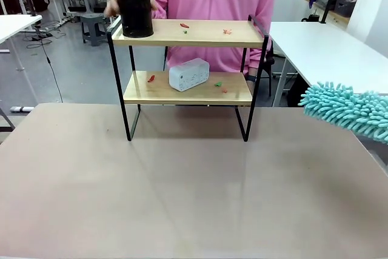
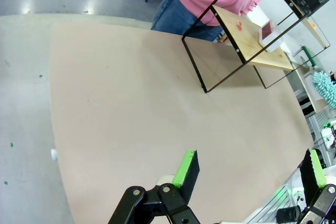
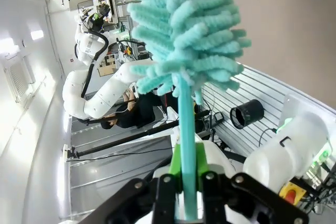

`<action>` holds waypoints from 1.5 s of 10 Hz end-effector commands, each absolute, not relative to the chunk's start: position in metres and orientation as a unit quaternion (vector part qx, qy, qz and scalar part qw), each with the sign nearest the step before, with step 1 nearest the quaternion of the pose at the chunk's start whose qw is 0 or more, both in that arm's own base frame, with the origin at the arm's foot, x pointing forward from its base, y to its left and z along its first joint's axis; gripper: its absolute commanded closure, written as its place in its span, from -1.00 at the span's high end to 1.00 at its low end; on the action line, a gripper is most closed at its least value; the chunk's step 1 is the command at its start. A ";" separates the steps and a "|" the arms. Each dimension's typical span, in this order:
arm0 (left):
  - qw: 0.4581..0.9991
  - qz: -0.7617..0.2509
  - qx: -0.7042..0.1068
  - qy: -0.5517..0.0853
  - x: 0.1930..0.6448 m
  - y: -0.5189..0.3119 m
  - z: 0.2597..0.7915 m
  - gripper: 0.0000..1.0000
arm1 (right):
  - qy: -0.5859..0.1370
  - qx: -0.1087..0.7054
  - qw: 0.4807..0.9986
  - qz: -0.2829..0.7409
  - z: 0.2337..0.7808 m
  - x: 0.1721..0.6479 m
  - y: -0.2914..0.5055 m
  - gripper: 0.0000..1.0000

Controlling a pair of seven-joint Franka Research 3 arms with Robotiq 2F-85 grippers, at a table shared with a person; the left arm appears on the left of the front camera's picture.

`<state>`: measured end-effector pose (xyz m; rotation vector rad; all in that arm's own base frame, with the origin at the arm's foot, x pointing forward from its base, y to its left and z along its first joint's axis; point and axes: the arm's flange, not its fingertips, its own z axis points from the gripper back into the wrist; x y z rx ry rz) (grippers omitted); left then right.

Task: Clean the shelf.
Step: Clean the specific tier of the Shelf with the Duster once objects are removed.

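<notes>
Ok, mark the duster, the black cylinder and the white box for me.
duster (image 1: 347, 111), front view, middle of its teal fluffy head.
black cylinder (image 1: 135, 15), front view, centre of its side wall.
white box (image 1: 188, 75), front view, centre of its front face.

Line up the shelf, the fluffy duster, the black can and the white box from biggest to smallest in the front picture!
1. shelf
2. teal duster, though the picture's edge cuts it off and it may be nearer the camera, so unsure
3. black cylinder
4. white box, only slightly smaller
</notes>
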<state>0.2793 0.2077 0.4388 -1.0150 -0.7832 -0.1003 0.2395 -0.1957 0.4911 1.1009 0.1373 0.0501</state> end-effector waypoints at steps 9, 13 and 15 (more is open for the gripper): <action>0.793 -0.054 -0.475 -0.377 0.281 0.207 0.439 1.00 | 0.058 0.531 0.846 0.010 0.497 0.243 -0.195 -1.00; 0.793 -0.054 -0.475 -0.377 0.281 0.207 0.439 1.00 | -0.011 0.474 0.881 0.009 0.538 0.235 -0.185 -0.75; 0.793 -0.054 -0.475 -0.377 0.281 0.207 0.439 1.00 | -0.066 0.422 0.903 0.033 0.599 0.230 -0.167 -0.75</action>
